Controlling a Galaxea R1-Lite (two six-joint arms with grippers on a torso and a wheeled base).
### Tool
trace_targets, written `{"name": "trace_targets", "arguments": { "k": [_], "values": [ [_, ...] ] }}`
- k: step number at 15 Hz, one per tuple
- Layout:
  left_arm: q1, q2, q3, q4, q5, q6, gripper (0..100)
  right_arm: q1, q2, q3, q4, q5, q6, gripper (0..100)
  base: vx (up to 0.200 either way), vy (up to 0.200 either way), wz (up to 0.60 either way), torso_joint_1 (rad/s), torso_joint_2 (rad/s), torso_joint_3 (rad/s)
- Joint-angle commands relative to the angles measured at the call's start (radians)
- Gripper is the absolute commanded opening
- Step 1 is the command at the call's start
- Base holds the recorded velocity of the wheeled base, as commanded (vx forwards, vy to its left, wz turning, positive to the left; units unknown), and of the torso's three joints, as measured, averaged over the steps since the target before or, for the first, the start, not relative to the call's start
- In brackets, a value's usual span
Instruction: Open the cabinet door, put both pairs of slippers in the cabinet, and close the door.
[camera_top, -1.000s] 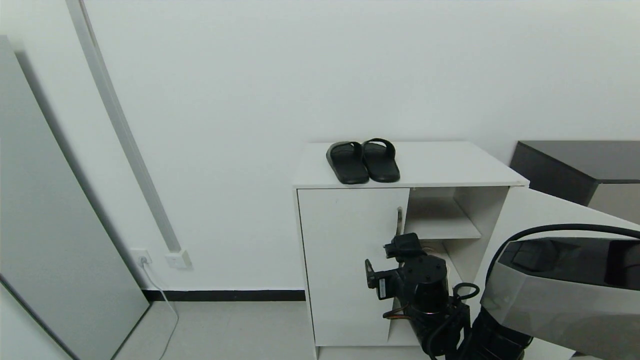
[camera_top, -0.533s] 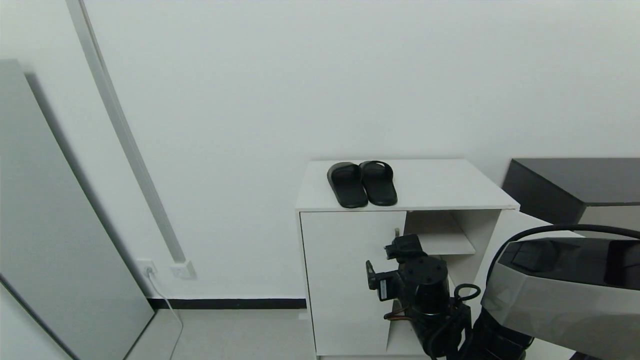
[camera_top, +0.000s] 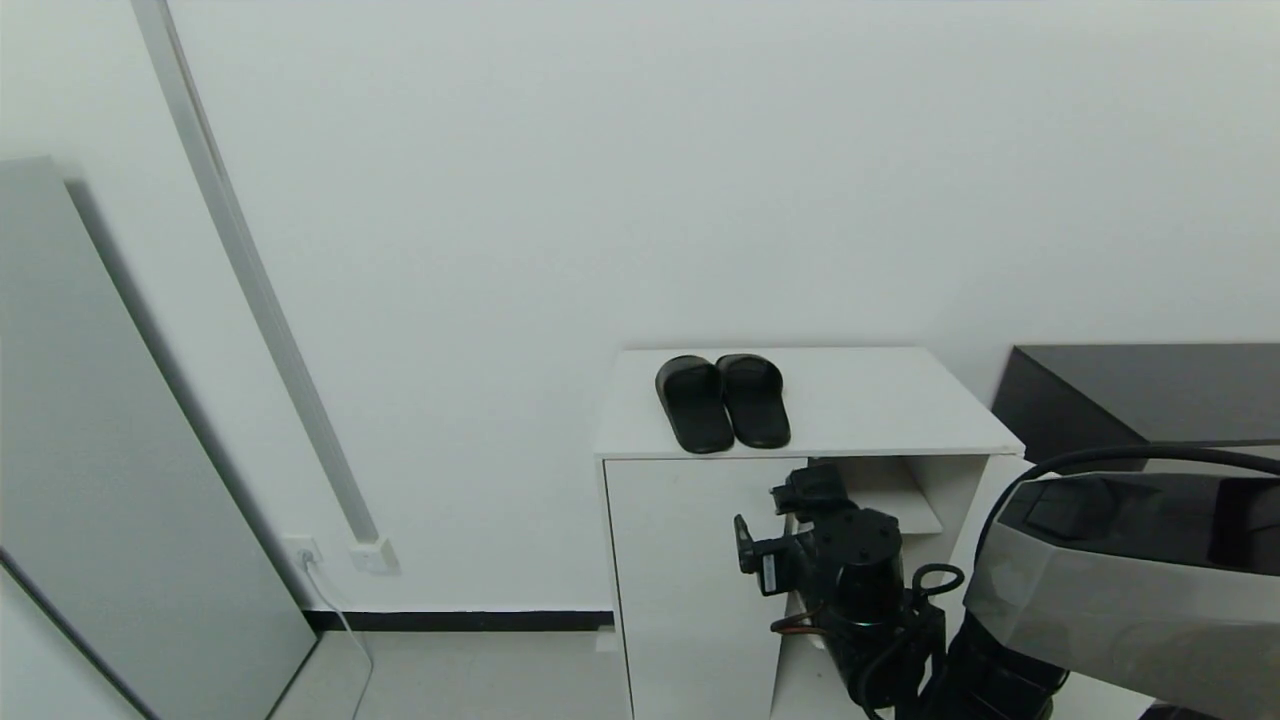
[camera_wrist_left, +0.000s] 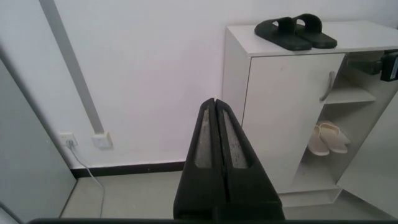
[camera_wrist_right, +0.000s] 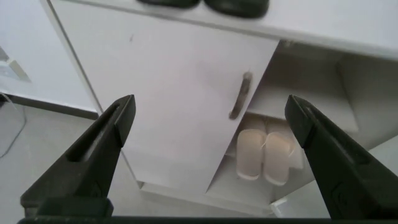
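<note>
Slippers in black (camera_top: 722, 402) lie as a pair on top of the white cabinet (camera_top: 870, 400), side by side and touching, toward the left edge of the top and reaching close to its front edge. The cabinet's left door (camera_top: 690, 580) is shut, with a slim upright handle (camera_wrist_right: 238, 95) along its inner edge; the right door (camera_wrist_left: 376, 174) is swung open, which bares the right half of the inside. There a shelf (camera_wrist_left: 351, 96) crosses the opening, and in the compartment below it sits a second pair, the pale slippers (camera_wrist_right: 266, 155), side by side and pressed close together (whether they lie flat or lean against the back cannot be told). The right arm (camera_top: 850, 570) hangs in front of the cabinet, before the inner edge of the shut door, and the right jaws stand wide apart, holding nothing, with the handle and the pale pair between them in the wrist view. The left jaws are pressed together with nothing between them, off to the left of the cabinet and well apart from it. A dark table (camera_top: 1140, 385) stands to the cabinet's right, and a wall socket (camera_top: 303, 551) sits low on the wall to its left.
</note>
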Motion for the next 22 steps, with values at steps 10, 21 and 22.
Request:
{"name": "trace_targets", "arguments": {
  "k": [10, 21, 22],
  "values": [
    [0.000, 0.001, 0.000, 0.000, 0.000, 0.003, 0, -0.006, -0.192, -0.340, 0.716, 0.055, 0.223, 100, 0.000, 0.000, 0.00, 0.111, -0.23, -0.126],
    [0.000, 0.001, 0.000, 0.000, 0.000, 0.004, 0, -0.003, -0.115, -0.337, 0.665, 0.051, 0.223, 100, 0.182, 0.000, 0.00, 0.005, 0.00, 0.001],
    [0.000, 0.001, 0.000, 0.000, 0.000, 0.003, 0, -0.003, -0.103, -0.337, 0.662, 0.052, 0.223, 100, 0.200, 0.000, 0.00, 0.007, 0.00, -0.002]
  ]
}}
